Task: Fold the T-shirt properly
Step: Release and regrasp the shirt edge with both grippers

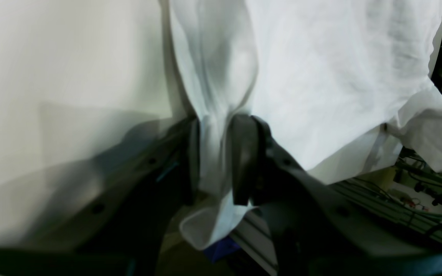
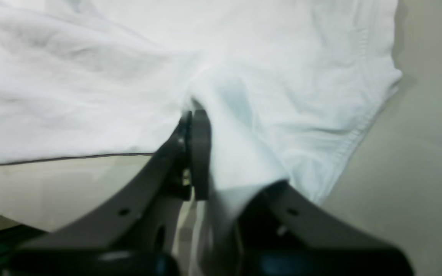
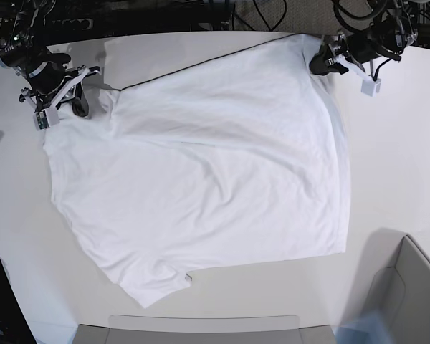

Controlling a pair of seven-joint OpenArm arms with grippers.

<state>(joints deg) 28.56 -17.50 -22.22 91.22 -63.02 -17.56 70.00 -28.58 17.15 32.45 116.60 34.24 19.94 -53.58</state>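
We see the T-shirt (image 3: 201,179) spread on the counter (image 3: 394,179) — right fingers (image 2: 200,153) clamp a far corner, left fingers are still part open around the other.

You see dark grey, matte fingers (image 2: 200,153) on both grippers, each tapering to a flat black pad. Small round screw holes dot the arms behind the fingers. Behind those sit white brackets (image 3: 57,97) and black cables (image 3: 387,29).
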